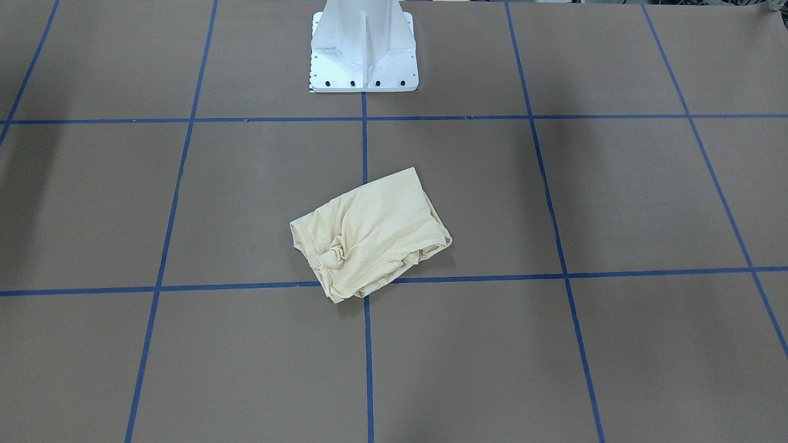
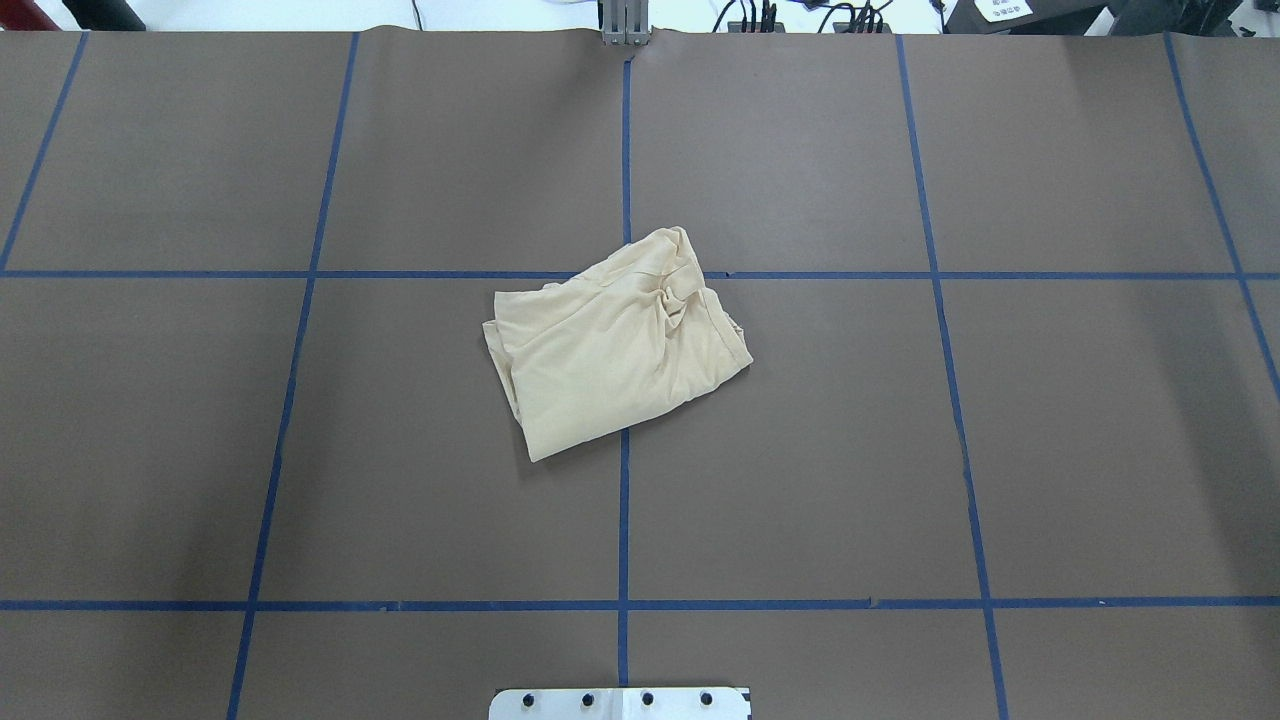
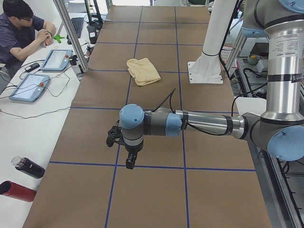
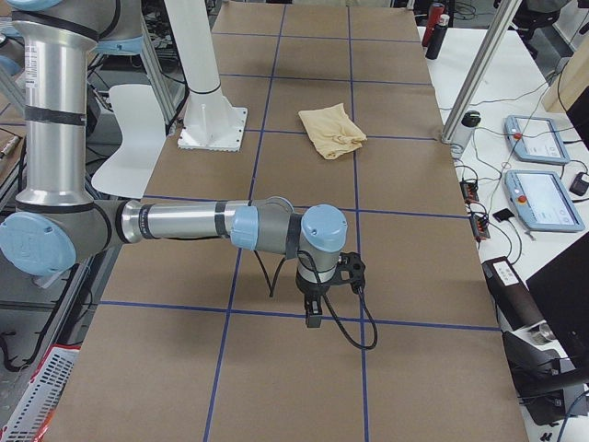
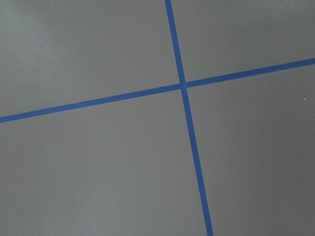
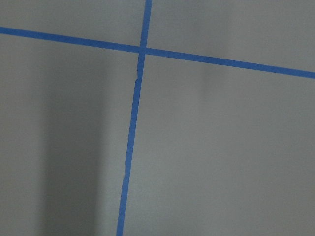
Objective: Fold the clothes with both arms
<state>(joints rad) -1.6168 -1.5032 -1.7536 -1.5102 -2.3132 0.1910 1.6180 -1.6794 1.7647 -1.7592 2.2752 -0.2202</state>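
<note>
Shirt (image 2: 615, 340) is on the tabletop (image 2: 900, 450), straight out in front of the white pedestal (image 1: 363, 55), on your side of it and well apart from it. It straddles the blue tape line (image 2: 623, 520) that runs out from the pedestal's middle. The edge farthest from the pedestal overlaps a cross line. It lies as a compact, roughly rectangular cream-yellow bundle with the layers stacked. There's a twisted bunch of wrinkles near that far edge.

Left arm (image 3: 199, 124) is well off to the robot's left of the pedestal, with its forearm stretched level over the tabletop and the wrist turned down. Left pincer (image 3: 129, 164) points straight down, above the tabletop by a tape crossing. Only the side camera catches it, so I can't tell you whether it's open or closed.

Right arm (image 4: 184, 221) is in the mirror pose, well off to the robot's right of the pedestal with a level forearm. Right pincer (image 4: 313, 318) points down near a tape line. Side view only again, so I can't tell its state.

Both arms are well apart from the shirt. Each wrist camera shows only brown tabletop and a tape crossing.
</note>
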